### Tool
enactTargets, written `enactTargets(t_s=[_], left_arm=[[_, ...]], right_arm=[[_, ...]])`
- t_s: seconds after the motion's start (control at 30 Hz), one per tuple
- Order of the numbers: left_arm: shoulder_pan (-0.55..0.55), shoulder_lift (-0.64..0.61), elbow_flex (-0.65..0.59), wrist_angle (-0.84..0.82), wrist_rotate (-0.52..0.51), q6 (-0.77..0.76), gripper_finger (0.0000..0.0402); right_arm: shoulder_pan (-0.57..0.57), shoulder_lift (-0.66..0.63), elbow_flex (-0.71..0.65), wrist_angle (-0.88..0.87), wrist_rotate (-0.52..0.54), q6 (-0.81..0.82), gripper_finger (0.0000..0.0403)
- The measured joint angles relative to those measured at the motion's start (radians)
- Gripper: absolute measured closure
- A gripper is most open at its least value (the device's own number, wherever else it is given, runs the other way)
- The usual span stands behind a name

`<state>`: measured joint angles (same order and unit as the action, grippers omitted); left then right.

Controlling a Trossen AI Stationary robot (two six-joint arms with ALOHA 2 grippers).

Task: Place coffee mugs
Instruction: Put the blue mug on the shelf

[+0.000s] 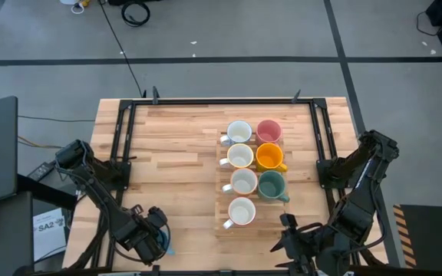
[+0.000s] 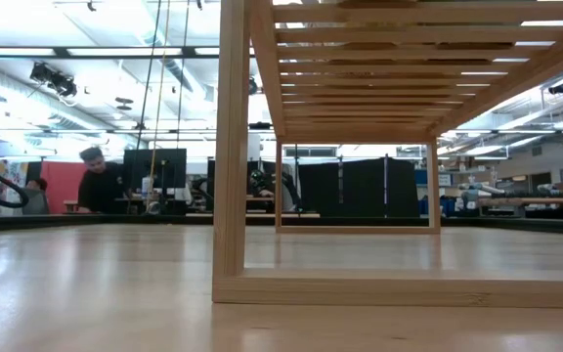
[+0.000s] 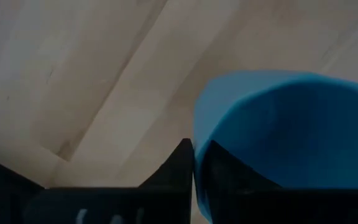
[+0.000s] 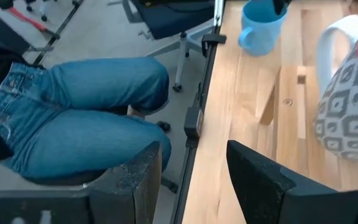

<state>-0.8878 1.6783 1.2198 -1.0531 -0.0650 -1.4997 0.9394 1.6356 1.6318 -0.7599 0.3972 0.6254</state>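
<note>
Your left hand (image 3: 193,163) is pinched shut on the rim of the blue mug (image 3: 291,143), low by the bench (image 1: 175,153) edge. It holds only a thin bit, so the mug could tip or slip. Your right hand (image 4: 191,168) waits partly open.

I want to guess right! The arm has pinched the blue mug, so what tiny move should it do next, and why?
Probably lift it straight up a little. The left end effector is shut on the blue mug, pinching its rim, near the table's front edge. The wooden rack has an empty spot beside the front white mug, so the mug likely needs carrying there.
</note>
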Motion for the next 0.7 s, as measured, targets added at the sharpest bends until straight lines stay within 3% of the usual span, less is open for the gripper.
enactTargets(t_s=[0.4, 0.7], left_arm=[[0.041, -0.099, -0.003, 0.081, 0.089, 0.019, 0.0376], [0.103, -0.216, -0.003, 0.238, 0.027, -0.05, 0.0376]], right_arm=[[-0.017, 0.0, 0.0, 0.078, 0.031, 0.0, 0.0215], [-0.085, 0.0, 0.0, 0.221, 0.162, -0.068, 0.0215]])
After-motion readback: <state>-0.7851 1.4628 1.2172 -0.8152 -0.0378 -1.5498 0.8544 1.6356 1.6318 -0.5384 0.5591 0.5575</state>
